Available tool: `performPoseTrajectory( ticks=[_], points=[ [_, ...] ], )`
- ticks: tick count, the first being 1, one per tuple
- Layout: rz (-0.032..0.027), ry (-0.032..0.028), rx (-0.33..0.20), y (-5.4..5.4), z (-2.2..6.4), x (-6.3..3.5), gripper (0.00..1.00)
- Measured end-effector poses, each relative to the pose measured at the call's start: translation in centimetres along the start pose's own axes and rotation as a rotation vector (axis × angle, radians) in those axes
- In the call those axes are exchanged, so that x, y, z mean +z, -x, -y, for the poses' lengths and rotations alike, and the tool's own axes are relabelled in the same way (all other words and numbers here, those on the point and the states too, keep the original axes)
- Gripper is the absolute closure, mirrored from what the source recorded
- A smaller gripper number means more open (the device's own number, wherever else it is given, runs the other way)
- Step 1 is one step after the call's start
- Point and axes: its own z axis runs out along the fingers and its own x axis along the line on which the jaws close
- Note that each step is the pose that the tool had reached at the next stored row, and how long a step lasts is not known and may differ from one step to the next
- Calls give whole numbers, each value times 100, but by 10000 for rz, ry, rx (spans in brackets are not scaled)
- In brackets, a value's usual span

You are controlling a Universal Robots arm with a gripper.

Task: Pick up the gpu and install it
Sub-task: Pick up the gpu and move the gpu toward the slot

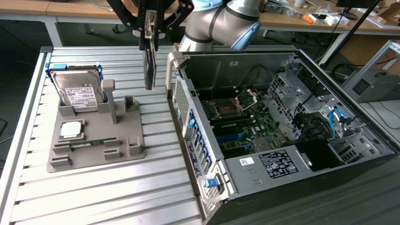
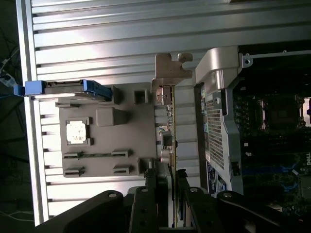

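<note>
Gpu, seemingly light, stiff and fragile, hangs edge-down just beside the computer case, its top edge pinched in the narrowly closed gripper.

**Your arm, up close**

Your arm is rounded silver-grey tubing with pale blue caps on the joints. Your gripper is matte black, built from angular linked bars, and you can see small round silver pins at the pivots of its links.
</note>
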Motion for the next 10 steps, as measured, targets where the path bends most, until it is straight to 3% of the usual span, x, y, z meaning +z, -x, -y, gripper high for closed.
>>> performPoseTrajectory(
  ticks=[10],
  points=[
    [5,-68,3,84,-6,5,73]
  ],
)
